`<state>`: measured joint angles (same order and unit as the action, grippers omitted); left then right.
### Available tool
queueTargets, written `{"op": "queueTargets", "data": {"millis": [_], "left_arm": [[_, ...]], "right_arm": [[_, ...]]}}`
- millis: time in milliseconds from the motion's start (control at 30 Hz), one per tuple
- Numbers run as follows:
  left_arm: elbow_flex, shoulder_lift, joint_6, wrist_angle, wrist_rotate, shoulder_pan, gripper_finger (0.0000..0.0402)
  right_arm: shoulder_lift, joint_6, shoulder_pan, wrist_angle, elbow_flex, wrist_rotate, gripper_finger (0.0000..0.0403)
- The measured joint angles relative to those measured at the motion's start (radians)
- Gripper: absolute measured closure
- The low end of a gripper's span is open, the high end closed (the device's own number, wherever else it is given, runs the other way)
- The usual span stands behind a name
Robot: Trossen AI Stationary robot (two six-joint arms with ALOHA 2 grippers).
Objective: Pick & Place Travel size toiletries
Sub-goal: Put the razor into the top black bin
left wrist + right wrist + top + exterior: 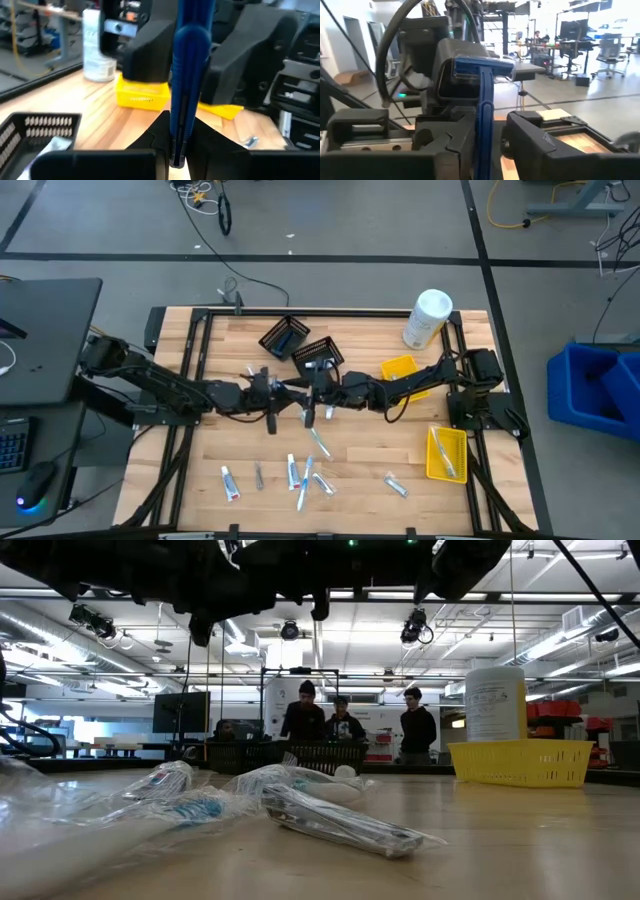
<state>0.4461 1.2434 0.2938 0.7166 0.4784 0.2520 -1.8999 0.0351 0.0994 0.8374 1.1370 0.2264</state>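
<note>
Razor (pixel 186 75), slim blue plastic w/ T-head, pinched in left end effector (pixel 179 145).

A white canister (pixel 428 318), 2 yellow bins (pixel 399 370) and 2 black mesh baskets (pixel 285 337) sit on the wooden table (pixel 360 470).

I see both grippers meet mid-bench (pixel 215 460) | razor (pixel 186 75) between them | two baskets (pixel 300 345) behind | canister (pixel 427 317) back right | toiletries (pixel 300 472) scattered in front | bins (pixel 446 452) right.
</note>
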Motion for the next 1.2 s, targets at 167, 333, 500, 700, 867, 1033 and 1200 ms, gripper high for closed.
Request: {"op": "queueTargets", "data": {"millis": [167,333,500,700,867,1033,1200], "left_arm": [[0.0,0.0,0.07,-0.089,0.037,0.0,0.0355],[0.0,0.0,0.129,-0.165,0.12,-0.001,0.0366],[0.0,0.0,0.155,-0.223,0.168,-0.048,0.0365],[0.029,0.0,0.166,-0.362,0.101,-0.207,0.0366],[0.135,0.005,0.102,-0.583,-0.01,-0.414,0.0363],[0.23,0.024,0.032,-0.724,-0.127,-0.608,0.0366],[0.28,0.148,0.011,-0.73,-0.261,-0.733,0.0365]], "right_arm": [[0.026,-0.044,0.004,-0.104,0.0,0.093,0.0248],[0.121,-0.057,0.02,-0.373,0.0,0.195,0.0214],[0.234,0.027,0.047,-0.664,0.0,0.246,0.0186],[0.324,0.14,0.091,-0.937,0.0,0.245,0.0173],[0.331,0.158,0.116,-0.983,0.0,0.245,0.0179],[0.331,0.149,0.117,-1.007,0.0,0.244,0.0194],[0.331,0.14,0.108,-1.014,0.0,0.244,0.0207]]}}
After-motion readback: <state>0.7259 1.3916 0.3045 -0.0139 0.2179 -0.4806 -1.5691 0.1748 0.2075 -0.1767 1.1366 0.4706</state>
